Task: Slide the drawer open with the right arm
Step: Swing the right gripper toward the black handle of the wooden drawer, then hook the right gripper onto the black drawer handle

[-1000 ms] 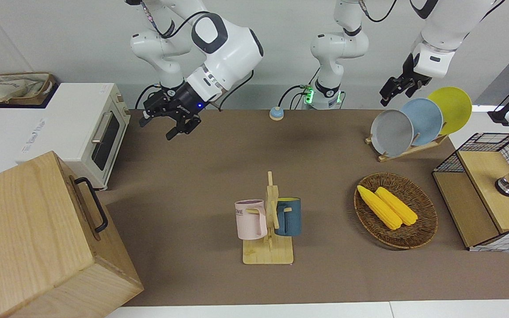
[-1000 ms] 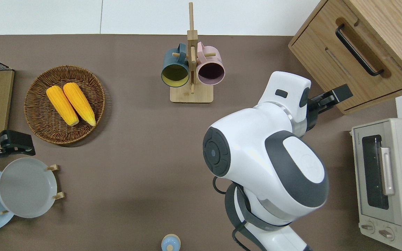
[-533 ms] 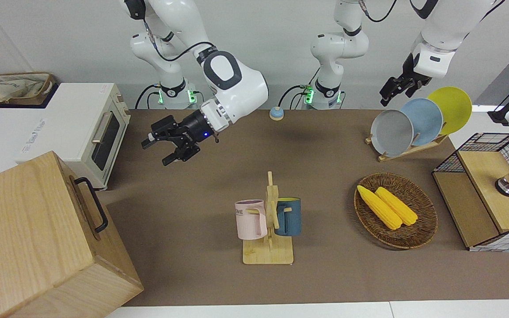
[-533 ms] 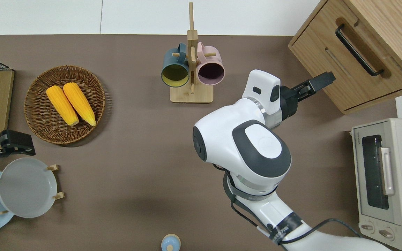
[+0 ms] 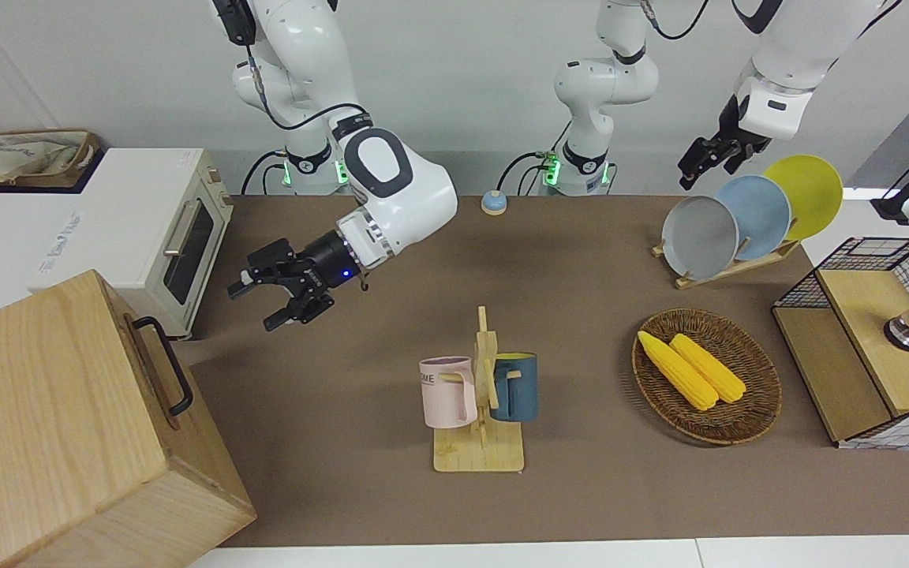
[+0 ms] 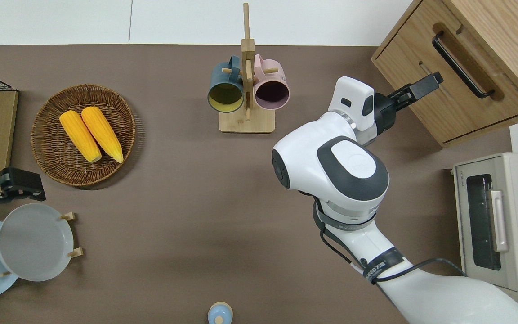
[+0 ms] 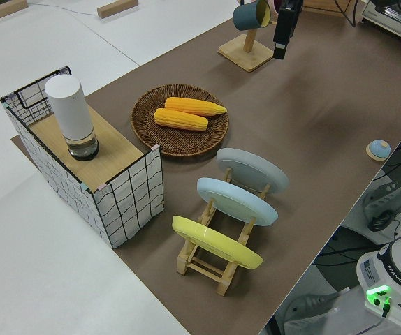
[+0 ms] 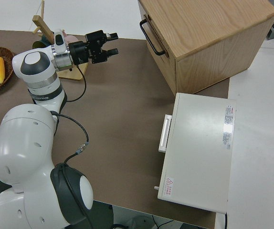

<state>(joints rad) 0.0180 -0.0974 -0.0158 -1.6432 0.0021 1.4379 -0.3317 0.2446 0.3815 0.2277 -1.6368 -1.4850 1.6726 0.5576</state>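
I see right gripper (image 5: 265, 304) spread, empty, in air short of drawer (image 6: 454, 85) handle (image 6: 461, 65); drawer shut. Left arm parked, its gripper (image 5: 703, 162) open, empty.

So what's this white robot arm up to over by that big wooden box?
The right arm's black two-finger gripper is reaching, fingers open, toward the black metal loop handle on the wide light-wood drawer of the big pale wooden cabinet. It has not touched the handle, and the drawer is shut. The gripper is empty. The left arm is parked.
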